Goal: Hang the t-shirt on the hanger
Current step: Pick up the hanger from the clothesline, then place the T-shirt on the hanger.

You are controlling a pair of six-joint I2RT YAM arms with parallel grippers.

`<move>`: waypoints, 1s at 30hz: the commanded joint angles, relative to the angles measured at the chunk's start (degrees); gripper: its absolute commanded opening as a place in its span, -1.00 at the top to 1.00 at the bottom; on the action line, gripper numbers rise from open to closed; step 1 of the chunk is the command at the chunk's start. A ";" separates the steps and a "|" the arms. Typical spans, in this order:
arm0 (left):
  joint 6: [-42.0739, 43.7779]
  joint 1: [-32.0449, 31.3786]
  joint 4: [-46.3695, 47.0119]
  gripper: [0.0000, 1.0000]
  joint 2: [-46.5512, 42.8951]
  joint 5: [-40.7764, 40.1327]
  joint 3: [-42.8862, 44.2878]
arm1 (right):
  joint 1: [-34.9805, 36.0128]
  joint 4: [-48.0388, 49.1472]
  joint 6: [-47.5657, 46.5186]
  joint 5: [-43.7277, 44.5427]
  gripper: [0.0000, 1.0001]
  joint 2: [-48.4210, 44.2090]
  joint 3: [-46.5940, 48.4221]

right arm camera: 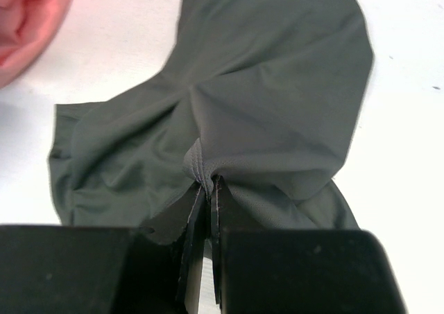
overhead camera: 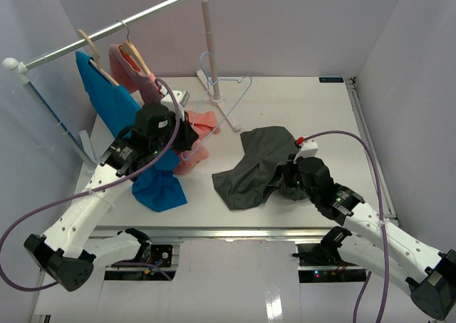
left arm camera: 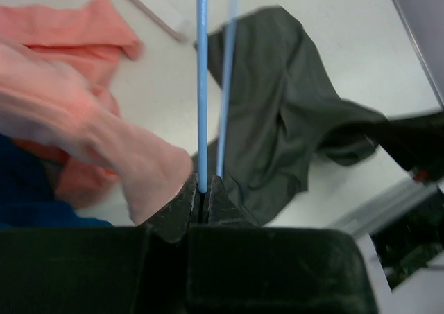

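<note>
So from where I'm standing, this one's barely past the setup stage. The left gripper (left arm camera: 203, 189) is clamped tight on the thin blue hanger (left arm camera: 202, 85), pinching one of its wires, with the rest of the frame sticking out ahead of it above the table (overhead camera: 313, 109). The right gripper (right arm camera: 207, 186) is pinched closed on a bunched fold of the t-shirt (overhead camera: 249, 170), right at a stitched edge. It could be collar or hem, I can't tell which. The shirt itself is mostly a crumpled heap on the table, middle-right, near the pink garment (overhead camera: 201, 127) and further from the blue garment (overhead camera: 160, 184).

What's done: both things are grabbed, one per arm. What's left, as I read it, is basically everything that matters. No part of the hanger is inside the shirt, the neck hole isn't opened up, and the hanger isn't hooked on the rail (overhead camera: 107, 32). My guess is the fiddly bit will be feeding a wire shoulder into the cloth.
</note>
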 commanded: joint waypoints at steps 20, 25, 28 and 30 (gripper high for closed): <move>6.10 -0.57 -3.48 1.00 -18.39 36.43 -19.96 | -5.71 -8.82 6.10 6.73 0.85 9.17 14.24; 6.25 -0.57 -5.34 1.00 -21.15 36.03 -20.62 | -8.05 -9.15 5.72 4.59 0.85 9.05 15.09; 6.37 -0.57 -6.49 1.00 -22.36 36.82 -20.32 | -9.53 -10.08 5.63 4.41 0.85 9.58 16.22; 6.16 -0.57 -7.30 1.00 -23.20 36.44 -19.87 | -10.50 -10.27 5.61 3.71 0.85 9.83 16.53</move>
